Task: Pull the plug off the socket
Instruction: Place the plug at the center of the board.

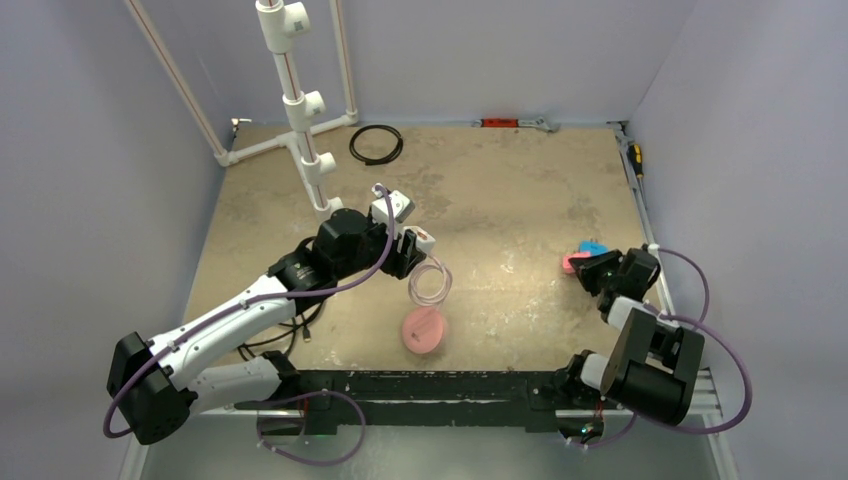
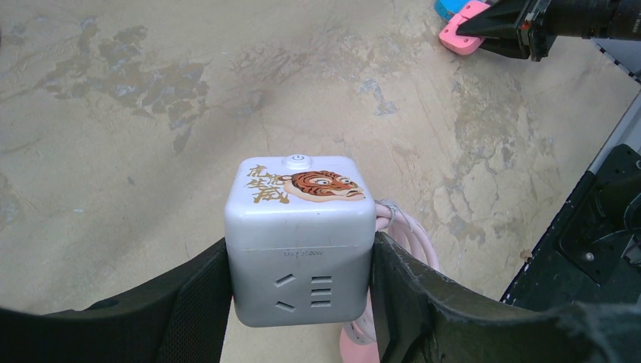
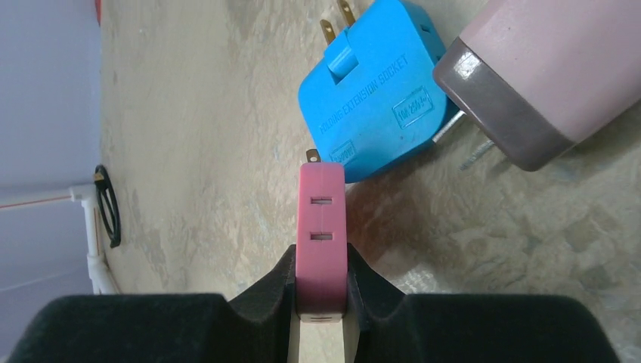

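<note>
Top external: grips the socket (image 1: 421,240) in the left claw (image 1: 415,246) over the middle of the worktop (image 1: 500,180), well apart from the plug (image 1: 573,263) pinched in the right claw (image 1: 585,268) near the right edge.

Left wrist: clamps the cube's two sides, about half spread, slotted face toward the lens, tiger sticker (image 2: 321,184) face on top.

Right wrist: squeezes the pink plug, nearly closed, long axis straight away from the claw, prong at the far tip just beside a blue adapter (image 3: 378,83).

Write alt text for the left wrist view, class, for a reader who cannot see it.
A white plastic cube socket with a tiger picture is clamped between the black fingers of the left gripper, above a mottled beige table. A pink cable curls behind it.
</note>
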